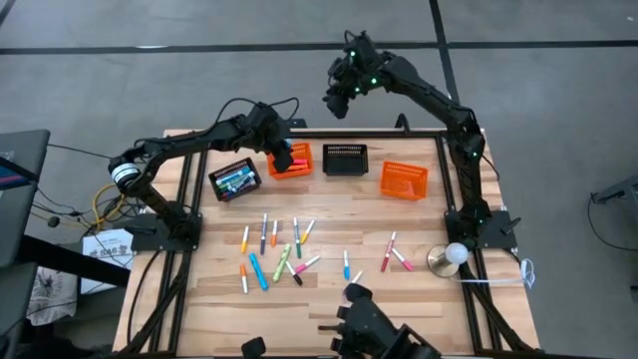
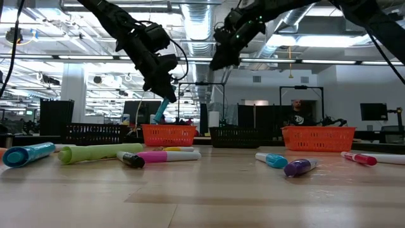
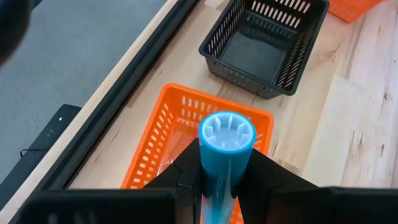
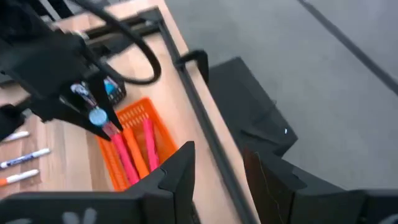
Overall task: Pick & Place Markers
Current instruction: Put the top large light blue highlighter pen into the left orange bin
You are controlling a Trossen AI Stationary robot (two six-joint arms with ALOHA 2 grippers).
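— Where is the left gripper?

— At eleven o'clock on the table, hanging over the orange basket. Its fingers are clamped on a light blue marker, cap end pointing up.

— What lies in that basket?

— Pink and orange markers, seen from the right wrist.

— And the right gripper?

— Raised beyond the table's far edge, about twelve o'clock, holding nothing. Its fingers stand apart.

— The other markers?

— The loose markers lie scattered from the centre toward six o'clock, a few toward four.
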